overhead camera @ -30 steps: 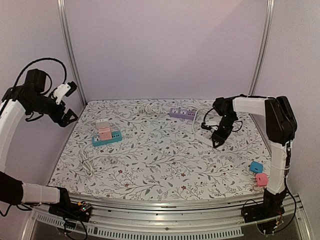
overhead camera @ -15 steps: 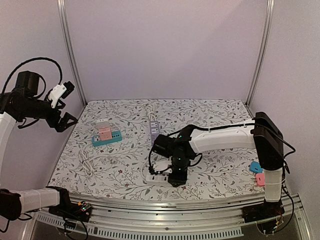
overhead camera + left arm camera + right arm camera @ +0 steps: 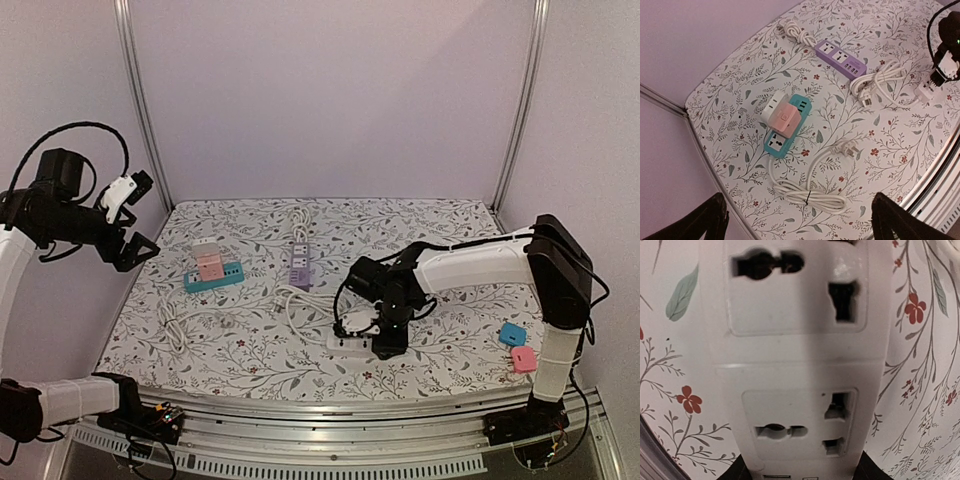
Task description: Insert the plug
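Seemingly light, rigid white plastic power strip (image 3: pixel 795 365), clasped at its three-o'clock end by right gripper (image 3: pixel 385 345); left gripper (image 3: pixel 135 250) gapes empty.

Two YAM arms, seen from above and behind. The left arm (image 3: pixel 18 255) and the right arm (image 3: pixel 480 265) share the same livery: smooth white link shells joined by blocky black joint housings. A black cable (image 3: pixel 85 128) arcs in a loop above the left arm's upper joint, next to a small white-and-black wrist camera (image 3: pixel 120 190). The left gripper (image 3: pixel 138 250) is black, and its dark fingers (image 3: pixel 705 220) fill the lower corners of the left wrist view. A thin black cable (image 3: pixel 345 295) curls beside the right arm's black wrist and the black right gripper (image 3: pixel 387 345). Each arm has a black base (image 3: pixel 140 420) trailing small coloured wires.
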`<action>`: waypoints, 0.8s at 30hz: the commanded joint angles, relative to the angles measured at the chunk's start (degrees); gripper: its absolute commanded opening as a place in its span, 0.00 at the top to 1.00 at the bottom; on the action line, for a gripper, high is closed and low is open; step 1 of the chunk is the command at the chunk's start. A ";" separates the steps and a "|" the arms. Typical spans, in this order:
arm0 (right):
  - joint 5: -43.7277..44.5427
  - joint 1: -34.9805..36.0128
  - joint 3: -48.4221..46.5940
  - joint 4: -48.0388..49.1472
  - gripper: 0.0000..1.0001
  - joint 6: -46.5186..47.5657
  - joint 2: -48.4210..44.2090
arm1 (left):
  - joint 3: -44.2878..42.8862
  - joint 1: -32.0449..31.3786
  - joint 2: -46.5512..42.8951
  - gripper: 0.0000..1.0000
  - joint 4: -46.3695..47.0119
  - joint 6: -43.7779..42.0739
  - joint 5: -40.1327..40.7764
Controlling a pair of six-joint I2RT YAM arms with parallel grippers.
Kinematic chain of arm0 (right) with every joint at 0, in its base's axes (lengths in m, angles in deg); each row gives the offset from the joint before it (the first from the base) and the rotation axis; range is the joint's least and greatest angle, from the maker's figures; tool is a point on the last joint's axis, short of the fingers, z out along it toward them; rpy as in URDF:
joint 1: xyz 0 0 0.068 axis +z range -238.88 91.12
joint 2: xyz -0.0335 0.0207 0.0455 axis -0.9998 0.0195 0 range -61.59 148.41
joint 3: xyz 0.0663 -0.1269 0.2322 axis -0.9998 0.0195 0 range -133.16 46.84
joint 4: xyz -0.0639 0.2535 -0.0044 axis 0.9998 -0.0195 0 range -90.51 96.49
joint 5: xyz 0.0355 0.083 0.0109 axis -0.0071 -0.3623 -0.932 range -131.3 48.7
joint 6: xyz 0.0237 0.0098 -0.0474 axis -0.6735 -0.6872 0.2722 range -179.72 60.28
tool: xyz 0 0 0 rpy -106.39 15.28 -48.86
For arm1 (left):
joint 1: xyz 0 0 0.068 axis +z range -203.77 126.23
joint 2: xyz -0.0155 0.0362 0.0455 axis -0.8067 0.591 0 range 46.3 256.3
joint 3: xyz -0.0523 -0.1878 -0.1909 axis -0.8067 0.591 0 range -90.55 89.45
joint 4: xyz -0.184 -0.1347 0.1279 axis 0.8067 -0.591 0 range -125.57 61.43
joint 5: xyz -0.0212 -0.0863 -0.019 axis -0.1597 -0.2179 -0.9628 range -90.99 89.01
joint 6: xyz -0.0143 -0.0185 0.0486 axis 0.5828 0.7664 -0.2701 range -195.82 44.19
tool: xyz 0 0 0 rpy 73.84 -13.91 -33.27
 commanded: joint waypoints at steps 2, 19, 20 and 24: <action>1.26 3.06 2.07 1.67 0.61 1.35 0.89 | -1.09 -0.70 0.45 0.01 -0.88 0.50 -1.97; 3.85 1.59 1.28 3.08 0.01 10.81 -0.54 | 2.13 -0.78 -1.97 0.01 -2.05 -0.58 -2.66; 4.97 1.59 0.88 3.02 0.01 9.25 -1.71 | 2.16 -0.79 -1.91 0.01 -2.04 -0.73 -2.74; 4.17 1.57 -0.89 4.77 0.01 3.74 -11.58 | 0.25 -1.17 -1.07 0.00 -2.02 -0.10 -4.20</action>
